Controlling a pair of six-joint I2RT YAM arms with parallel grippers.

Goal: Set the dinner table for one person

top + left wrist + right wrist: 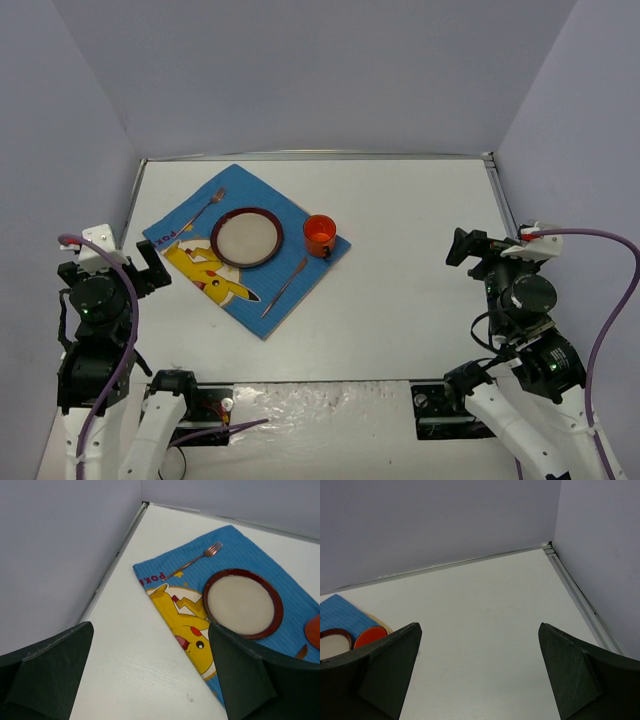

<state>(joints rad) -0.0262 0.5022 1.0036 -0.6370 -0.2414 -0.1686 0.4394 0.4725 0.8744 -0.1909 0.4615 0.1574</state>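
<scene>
The white dinner table carries a blue placemat with a yellow cartoon figure, lying askew at the left. On the mat lie a dark-rimmed plate, a fork to its far left, a knife to its right, and an orange cup at the mat's right corner. The plate and fork also show in the left wrist view. My left gripper is open and empty, left of the mat. My right gripper is open and empty over bare table at the right.
Grey walls close the table on the left, back and right. A thin metal rim runs along the far edge. The arm bases stand at the near edge. In the right wrist view the cup shows at the far left.
</scene>
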